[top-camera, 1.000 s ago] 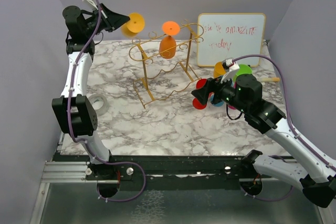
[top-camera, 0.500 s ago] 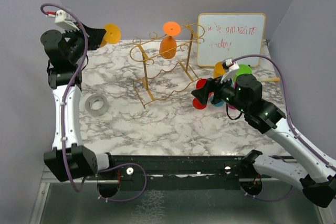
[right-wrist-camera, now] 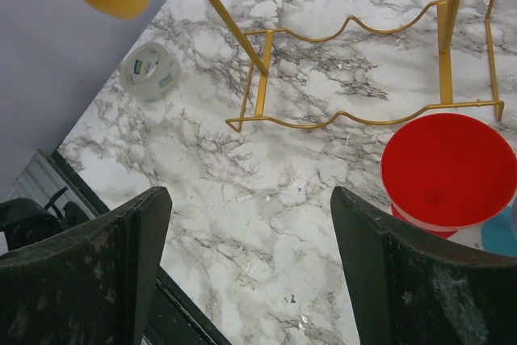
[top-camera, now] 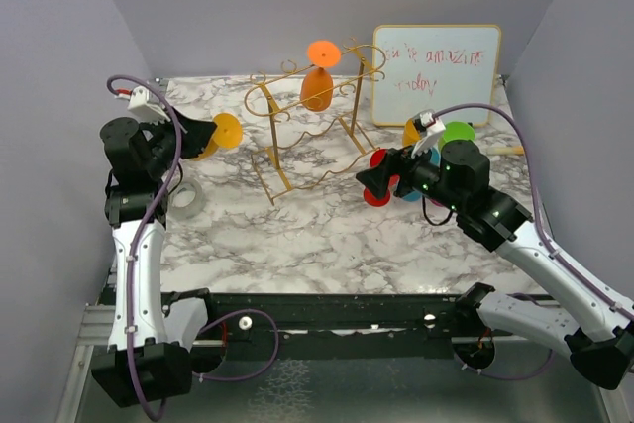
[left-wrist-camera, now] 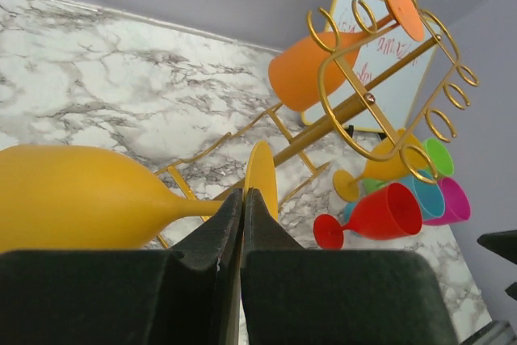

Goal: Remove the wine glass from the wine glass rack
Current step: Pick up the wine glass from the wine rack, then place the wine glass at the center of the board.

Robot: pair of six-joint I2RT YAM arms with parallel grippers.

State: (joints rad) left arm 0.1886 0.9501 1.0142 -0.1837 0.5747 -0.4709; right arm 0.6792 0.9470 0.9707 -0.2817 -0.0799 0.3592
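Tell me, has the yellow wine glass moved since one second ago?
Yes. In the top view, the yellow wine glass in the left gripper went down and left: from beside the top of the wine glass rack to beside its foot.

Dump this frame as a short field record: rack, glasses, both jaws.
rack: gold wire rack, upright on the marble table
on rack: one orange wine glass, hanging bowl down
left jaws: shut on the stem of the yellow wine glass, clear of the rack
right jaws: open, empty, near the red wine glass
off rack: coloured glasses grouped near the whiteboard
other: tape roll at left
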